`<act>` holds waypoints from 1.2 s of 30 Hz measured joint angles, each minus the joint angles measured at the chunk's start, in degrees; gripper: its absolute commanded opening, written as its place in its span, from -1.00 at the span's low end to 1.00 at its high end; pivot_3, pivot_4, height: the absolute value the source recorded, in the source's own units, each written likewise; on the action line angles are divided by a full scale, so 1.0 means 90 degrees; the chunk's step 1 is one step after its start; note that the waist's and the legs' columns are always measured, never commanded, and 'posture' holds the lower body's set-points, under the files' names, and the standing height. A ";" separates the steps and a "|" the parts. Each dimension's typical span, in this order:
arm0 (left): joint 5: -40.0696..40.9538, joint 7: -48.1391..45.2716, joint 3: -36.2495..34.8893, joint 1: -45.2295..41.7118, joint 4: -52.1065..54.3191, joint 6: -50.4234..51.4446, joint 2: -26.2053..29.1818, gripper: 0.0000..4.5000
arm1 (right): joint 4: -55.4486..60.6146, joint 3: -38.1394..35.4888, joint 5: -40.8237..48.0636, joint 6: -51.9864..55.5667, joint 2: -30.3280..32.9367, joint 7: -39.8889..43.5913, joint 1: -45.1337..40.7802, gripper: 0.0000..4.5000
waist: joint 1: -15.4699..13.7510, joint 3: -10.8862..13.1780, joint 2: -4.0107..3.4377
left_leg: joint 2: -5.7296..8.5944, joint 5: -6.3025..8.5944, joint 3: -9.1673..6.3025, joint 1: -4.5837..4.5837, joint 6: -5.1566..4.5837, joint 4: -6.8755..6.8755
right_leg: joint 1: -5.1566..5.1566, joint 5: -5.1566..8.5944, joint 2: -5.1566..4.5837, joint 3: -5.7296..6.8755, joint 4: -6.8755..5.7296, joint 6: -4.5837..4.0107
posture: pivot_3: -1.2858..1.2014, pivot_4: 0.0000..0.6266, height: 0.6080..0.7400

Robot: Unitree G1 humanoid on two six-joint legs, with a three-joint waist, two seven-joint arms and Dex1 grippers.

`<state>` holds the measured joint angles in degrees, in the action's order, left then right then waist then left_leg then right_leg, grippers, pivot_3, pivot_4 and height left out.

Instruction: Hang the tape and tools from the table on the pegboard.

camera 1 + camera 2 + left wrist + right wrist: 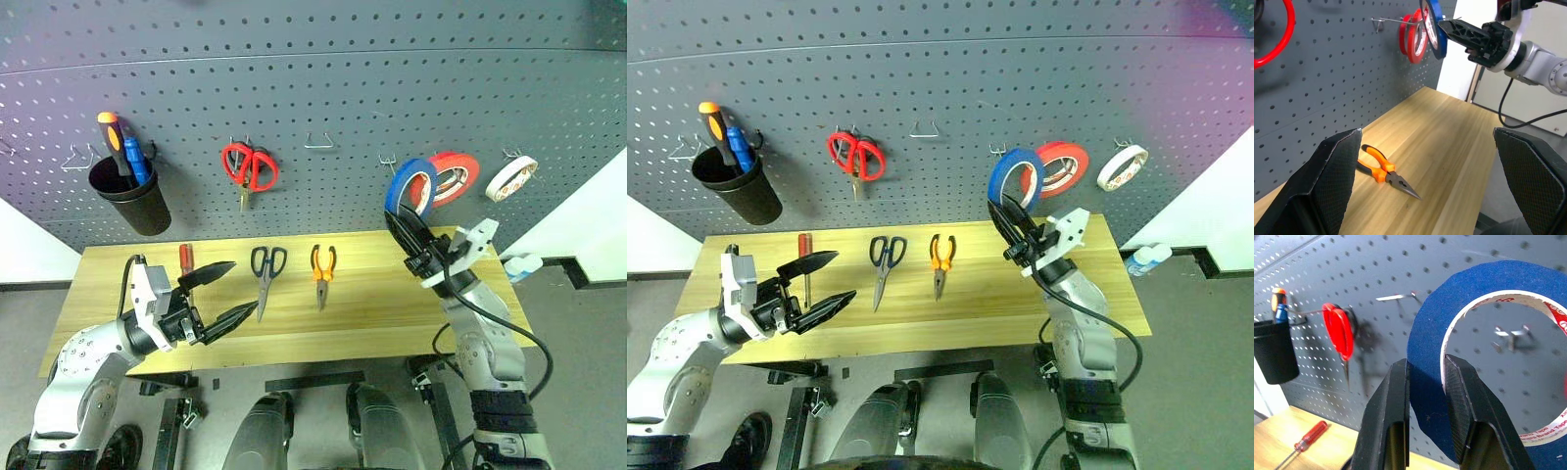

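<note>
I have the tape (409, 185) pinched through its band by the right gripper (400, 221), raised before the pegboard (323, 88) near a hook (1511, 332). Light, stiff ring; wall grip should suit. Left gripper (218, 294) wide, empty, over the table (372, 304).

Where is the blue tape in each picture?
Left eye view: blue tape held up by the right gripper, right of middle.
Right eye view: near middle-right, beside the red tape.
Left wrist view: top middle, in front of the red tape.
Right wrist view: big and close, pinched between the fingers.
Shared landmark: the pegboard.
</note>
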<state>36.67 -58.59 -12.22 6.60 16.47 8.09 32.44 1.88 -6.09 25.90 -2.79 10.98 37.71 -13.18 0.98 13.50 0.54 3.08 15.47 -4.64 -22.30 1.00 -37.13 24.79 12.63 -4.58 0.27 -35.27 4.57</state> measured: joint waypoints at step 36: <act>0.0323 0.0155 -0.0765 0.0961 0.0223 0.0064 0.0111 1.00 | -0.1689 0.0635 -0.1595 0.0274 0.0070 -0.0765 0.0363 0.99 | 0.0000 0.0000 0.0000 | -0.0003 -0.0003 -0.0001 0.0010 0.0004 -0.0004 | -0.0001 0.0013 0.0002 -0.0006 -0.0020 -0.0029 | 0.04 -0.33 1.00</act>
<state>39.58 -57.20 -19.10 15.25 18.48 8.67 33.43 -13.32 -0.37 11.54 -0.33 11.61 30.83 -9.91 0.97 13.50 0.54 3.05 15.44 -4.64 -22.21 1.03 -37.16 24.78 12.75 -4.56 0.22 -35.46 4.31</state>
